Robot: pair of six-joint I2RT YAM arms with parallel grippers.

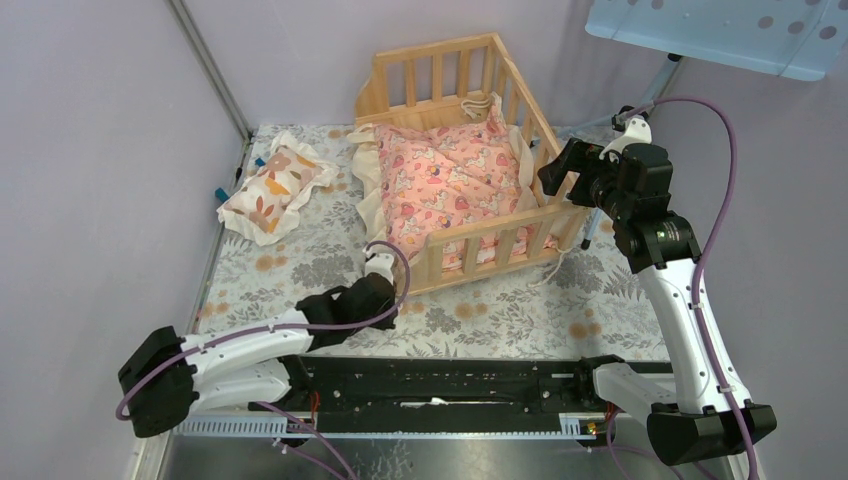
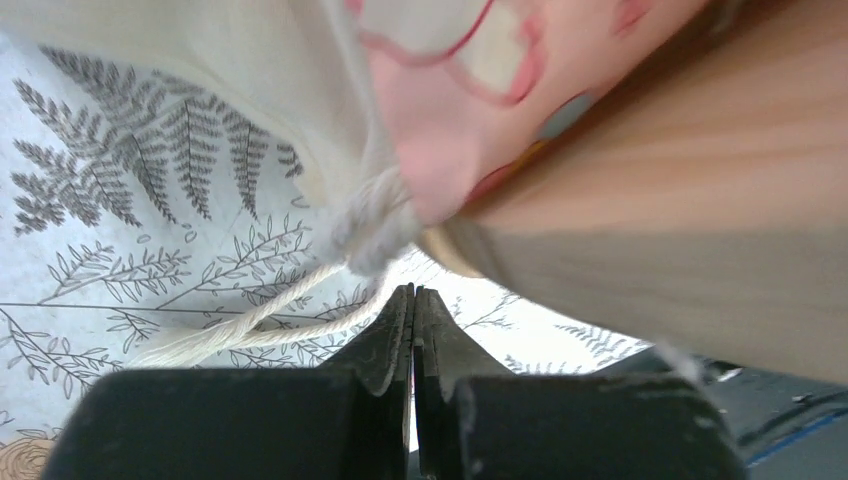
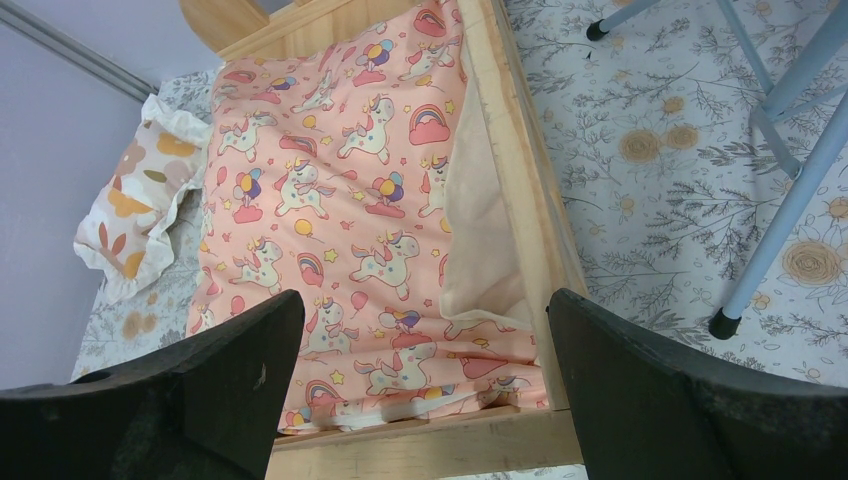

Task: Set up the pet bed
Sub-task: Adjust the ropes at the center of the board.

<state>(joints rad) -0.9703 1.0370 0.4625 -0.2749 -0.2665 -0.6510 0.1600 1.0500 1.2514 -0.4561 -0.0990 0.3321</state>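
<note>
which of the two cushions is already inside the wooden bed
The big pink unicorn cushion lies inside the bed; the small cream pillow with orange leaves sits outside it on the tablecloth.

pet bed [image 3: 522,200]: pale natural wood
cushion [image 3: 340,200]: pink, unicorn and rainbow print, cream frill
pillow [image 1: 275,185]: cream, orange leaves
desk [image 1: 500,315]: white, grey ferns, orange flowers

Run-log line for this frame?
left gripper: shut, at pet bed front-left corner | right gripper: open, above right rail | cushion: in bed | pillow: outside
</note>
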